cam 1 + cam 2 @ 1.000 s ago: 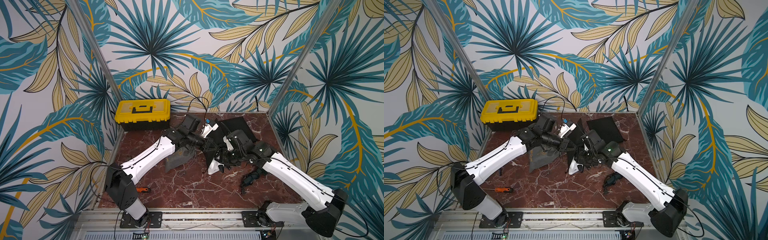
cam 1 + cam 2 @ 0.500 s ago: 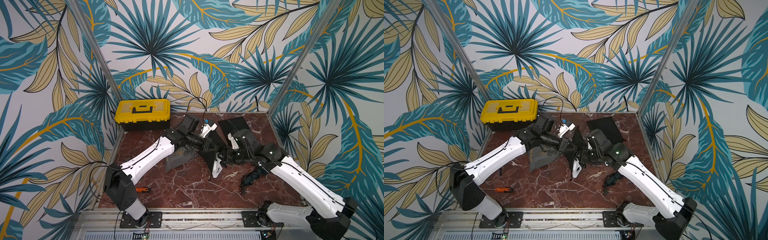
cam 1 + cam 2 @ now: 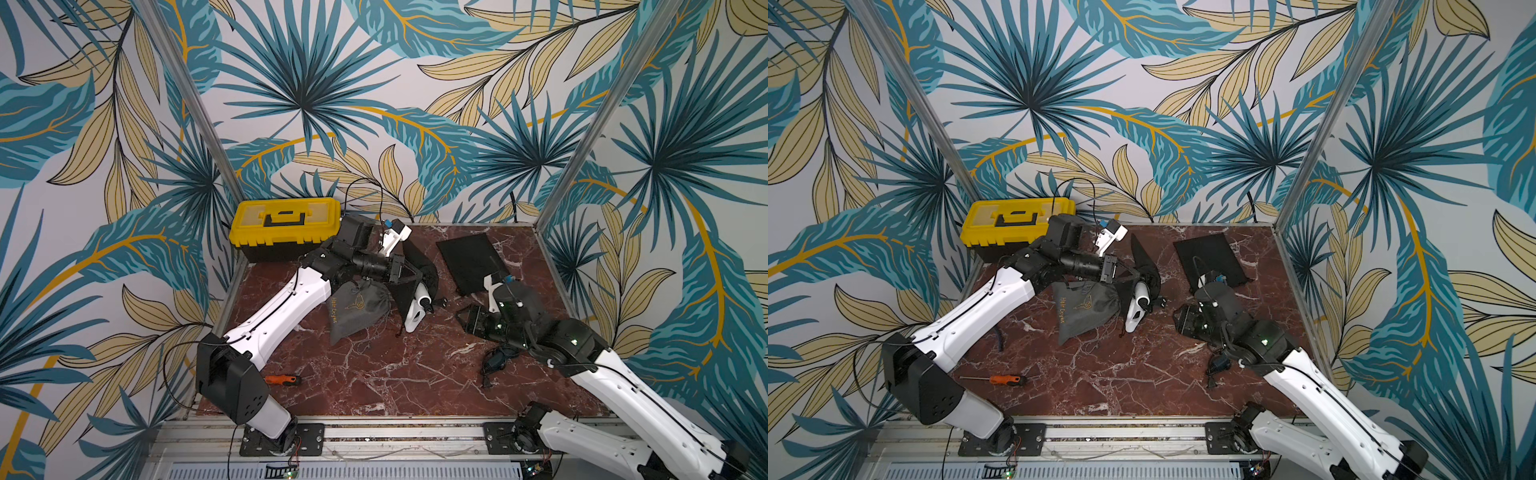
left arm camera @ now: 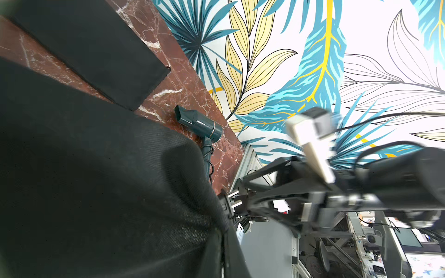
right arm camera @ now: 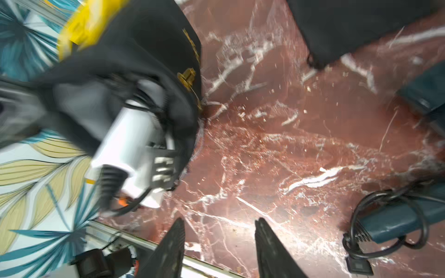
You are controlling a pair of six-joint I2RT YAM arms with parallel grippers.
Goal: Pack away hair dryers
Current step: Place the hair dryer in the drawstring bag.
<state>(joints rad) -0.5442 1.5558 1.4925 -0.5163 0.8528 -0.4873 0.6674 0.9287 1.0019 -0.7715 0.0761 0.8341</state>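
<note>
Pouches and dryers share the marble top [image 3: 374,374] in both top views. Just beside the yellow toolbox [image 3: 286,222], the left gripper [image 3: 413,277] is clenched on the rim of a black pouch [image 3: 428,266], lifting it, I judge, so the mouth gapes for the white hair dryer [image 3: 415,316], which lies half inside with one end poking out. Farther from the toolbox, the right gripper [image 3: 465,321] is released and empty, aimed at that dryer, probably to push it home. A teal hair dryer [image 3: 498,360] waits under that arm, well apart from the toolbox. The left wrist view is mostly the held cloth. The right wrist view shows spread fingers [image 5: 174,243] framing bare marble. Counted: two dryers are visible, one white and one teal. There are three pouches, a second flat black pouch [image 3: 469,259] and a bulging grey pouch [image 3: 357,309], contents hidden. There is one screwdriver [image 3: 282,379].
</note>
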